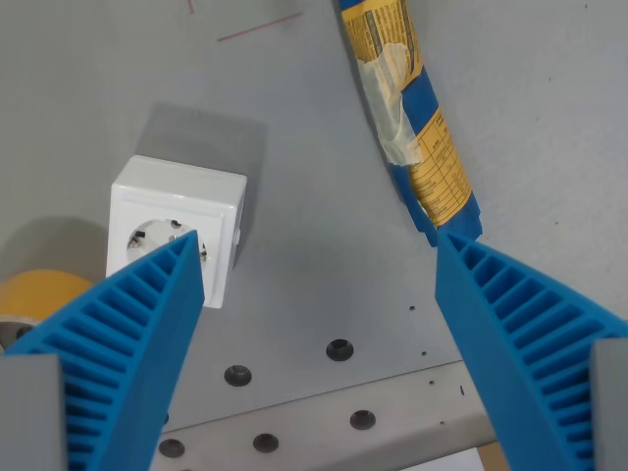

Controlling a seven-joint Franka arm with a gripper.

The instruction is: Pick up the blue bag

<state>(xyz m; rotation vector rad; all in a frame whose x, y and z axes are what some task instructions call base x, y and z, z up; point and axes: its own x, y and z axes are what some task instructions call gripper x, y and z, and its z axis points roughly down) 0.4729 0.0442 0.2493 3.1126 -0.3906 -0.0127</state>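
Blue bag (417,118): a long, narrow blue pack with yellow printed labels and a strip of pale tape, lying on the table ahead of the tool, toward the wrist view's right; its near end sits just beside the tip of the right-hand finger.
Tool (316,247): two ribbed blue fingers (128,334) spread wide apart, nothing between them.
Socket box (177,228): a white wall-socket block just ahead of the left-hand finger, whose tip overlaps it in the picture.
Tape roll (39,294): a yellowish roll at the wrist view's left edge, partly hidden behind the left-hand finger.
Table (314,285): grey surface; near the tool it has several dark round holes.
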